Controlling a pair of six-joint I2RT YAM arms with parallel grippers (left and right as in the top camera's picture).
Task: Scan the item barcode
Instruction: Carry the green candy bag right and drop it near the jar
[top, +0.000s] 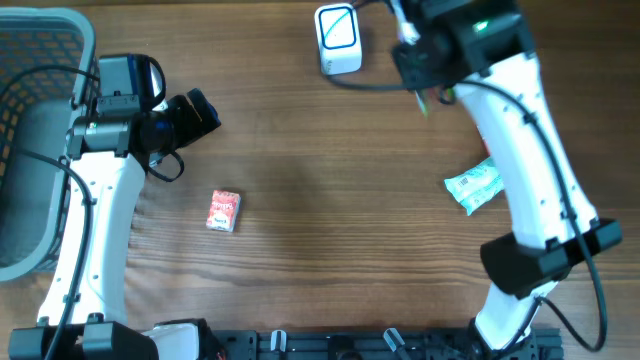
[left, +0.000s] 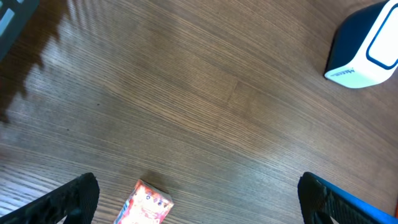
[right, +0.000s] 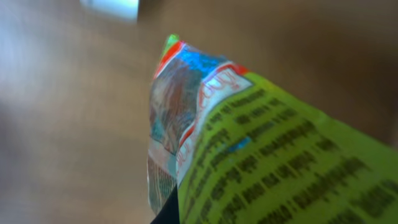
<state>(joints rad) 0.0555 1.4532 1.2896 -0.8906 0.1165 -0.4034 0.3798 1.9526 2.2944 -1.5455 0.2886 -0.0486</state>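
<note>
Holding a lime-green packet in its tightly closed jaws, your right gripper hangs over the far side of the wooden table, just right of the white-and-blue scanner. In the right wrist view the packet fills the lower right part of the frame. Its crumpled red-and-blue end points away from the camera, and its dark print is too blurred to read. The packet does not touch the scanner.

Your left gripper is at the left side, next to the grey basket, with its jaws spread wide and nothing between them. In the left wrist view its black fingers frame bare wood. A small red box lies on the table just on the near side of this gripper.

A pale green wrapper lies on the table at the right, partly tucked under the right arm.
</note>
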